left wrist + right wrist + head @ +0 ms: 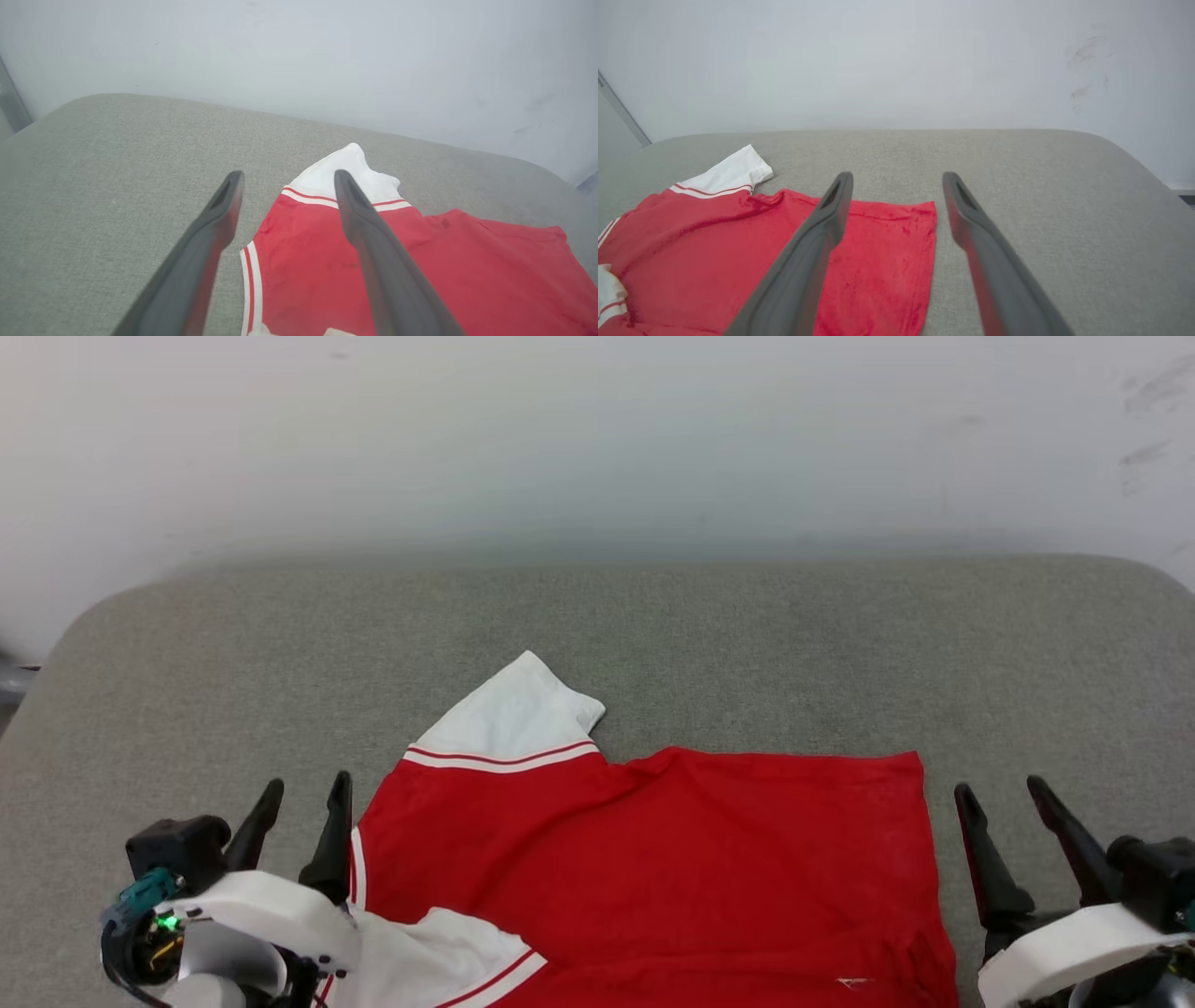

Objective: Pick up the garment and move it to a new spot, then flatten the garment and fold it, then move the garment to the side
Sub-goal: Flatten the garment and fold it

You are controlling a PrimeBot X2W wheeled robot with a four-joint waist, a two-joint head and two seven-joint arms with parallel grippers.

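The red garment [653, 868] lies spread on the grey padded surface [709, 644], one white sleeve [513, 719] pointing away from me and the other white sleeve [429, 961] at the near left edge. My left gripper [306, 788] stands open beside the shirt's left edge, nothing between its fingers. The left wrist view shows the garment [444, 266] beneath and right of the left gripper [285, 175]. My right gripper [1004, 788] is open just right of the hem. In the right wrist view the right gripper [899, 175] straddles the hem corner of the garment [714, 242].
A pale wall [597, 439] rises directly behind the cushion. Bare grey fabric extends beyond the shirt toward the wall and to the far left [168, 691] and right [1055, 663]. The cushion's corners are rounded.
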